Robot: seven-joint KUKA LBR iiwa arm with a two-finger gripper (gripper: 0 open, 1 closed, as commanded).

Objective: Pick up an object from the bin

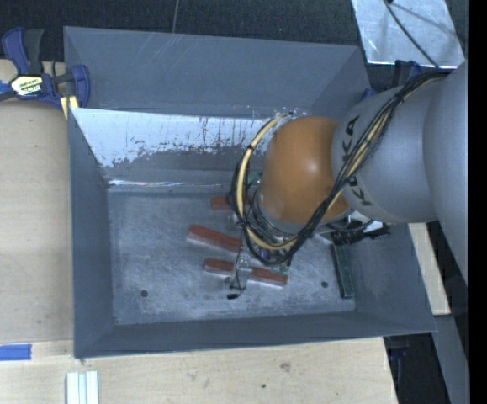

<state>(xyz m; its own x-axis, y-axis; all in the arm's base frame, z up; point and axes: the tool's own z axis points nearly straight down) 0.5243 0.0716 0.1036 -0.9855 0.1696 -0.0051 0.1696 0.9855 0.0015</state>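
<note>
KUKA-lettered arm (394,167) poises gripper (236,286) over reddish-brown stick (268,276).

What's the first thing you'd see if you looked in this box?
The big orange cover on the robot's wrist jumps out first, over the middle of the grey bin. Under it the gripper is low over a reddish-brown bar near the front of the floor, a second bar just behind. A dark strip lies by the right wall.

A flat reddish-brown bar (270,278) lies slightly slanted on the front-middle bin floor (159,289)
</note>
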